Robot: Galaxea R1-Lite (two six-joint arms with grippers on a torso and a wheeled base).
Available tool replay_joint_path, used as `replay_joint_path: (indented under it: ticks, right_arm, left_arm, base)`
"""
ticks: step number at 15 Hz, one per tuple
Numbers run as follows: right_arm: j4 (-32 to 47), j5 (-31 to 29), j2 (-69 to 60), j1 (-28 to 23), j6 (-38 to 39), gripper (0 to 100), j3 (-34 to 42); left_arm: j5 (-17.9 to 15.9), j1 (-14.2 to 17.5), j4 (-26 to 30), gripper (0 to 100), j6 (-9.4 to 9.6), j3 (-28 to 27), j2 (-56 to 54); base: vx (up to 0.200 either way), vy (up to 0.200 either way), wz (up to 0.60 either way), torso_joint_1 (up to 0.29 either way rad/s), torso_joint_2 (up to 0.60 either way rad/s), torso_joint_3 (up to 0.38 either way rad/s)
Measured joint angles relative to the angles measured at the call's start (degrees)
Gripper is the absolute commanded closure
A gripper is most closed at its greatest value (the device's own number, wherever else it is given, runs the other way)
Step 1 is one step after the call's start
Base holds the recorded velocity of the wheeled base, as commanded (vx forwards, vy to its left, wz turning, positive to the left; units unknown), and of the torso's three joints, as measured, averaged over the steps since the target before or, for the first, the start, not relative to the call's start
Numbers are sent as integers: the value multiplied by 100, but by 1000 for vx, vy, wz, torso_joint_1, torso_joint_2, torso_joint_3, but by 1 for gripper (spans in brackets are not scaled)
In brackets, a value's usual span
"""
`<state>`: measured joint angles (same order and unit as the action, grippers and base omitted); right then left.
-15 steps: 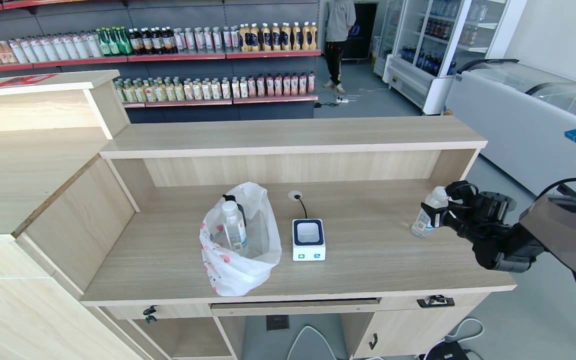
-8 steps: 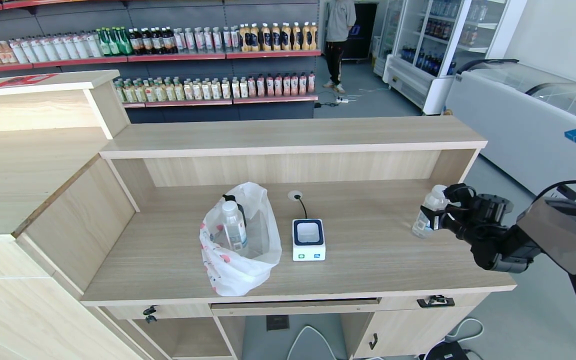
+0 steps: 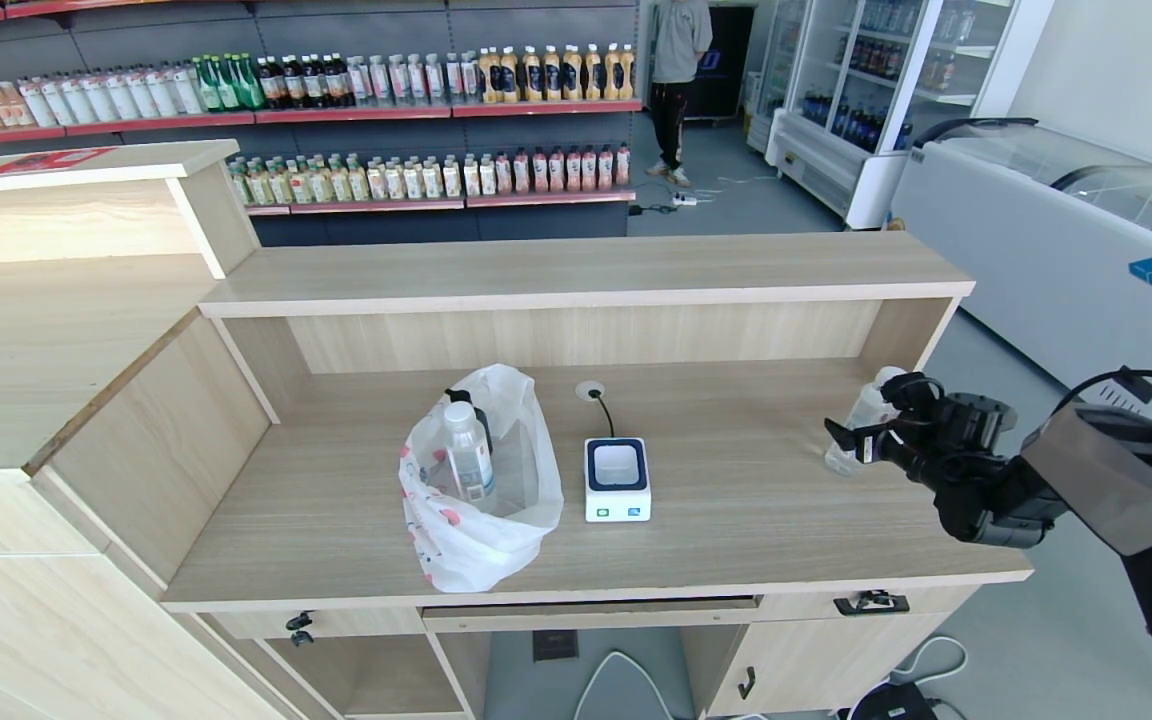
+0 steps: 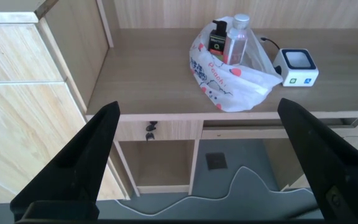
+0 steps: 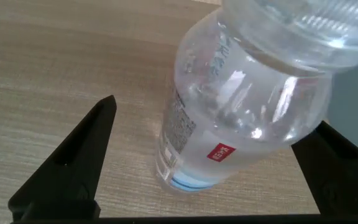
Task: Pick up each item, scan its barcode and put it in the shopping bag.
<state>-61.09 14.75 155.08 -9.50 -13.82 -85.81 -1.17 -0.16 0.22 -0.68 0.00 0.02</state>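
A clear water bottle (image 3: 864,408) (image 5: 229,118) stands tilted at the counter's right end. My right gripper (image 3: 866,412) (image 5: 216,118) is open around it, one finger on each side, with a gap showing beside one finger (image 5: 79,162). The white shopping bag (image 3: 476,525) (image 4: 229,90) sits left of centre, holding another clear bottle (image 3: 466,455) (image 4: 236,37) and a dark item (image 3: 463,400) (image 4: 217,38). The white scanner (image 3: 617,480) (image 4: 297,64) with a dark top lies just right of the bag. My left gripper (image 4: 199,109) hangs open and empty, in front of the counter, above the level of its top.
The wooden counter (image 3: 736,520) has a raised back ledge (image 3: 586,270) and a tall side wall (image 3: 166,440) on the left. The scanner's cable (image 3: 604,408) runs to a hole at the back. Bare surface lies between scanner and right bottle.
My right gripper's fingers have spread apart from the bottle and shifted slightly left. The bottle now leans more. The bag, scanner and left arm are unchanged.
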Motion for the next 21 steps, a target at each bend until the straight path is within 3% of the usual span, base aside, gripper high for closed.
replay_joint_path:
  ticks: [9,10,21]
  right_arm:
    - [383,71,463,165,-172,0,-835]
    - [385,93,488,179,-172,100,-846]
    - [389,62,523,179,-139,100,-1076]
  left_arm:
    - [5,-5,-1,0,0,0,0]
    - [5,-2,-1,0,0,0,0]
    - [5,-2,-1,0,2,0,0]
  base:
    - [0,0,0,0,0,0]
    - [0,0,0,0,0,0]
    - [0,0,0,0,0,0]
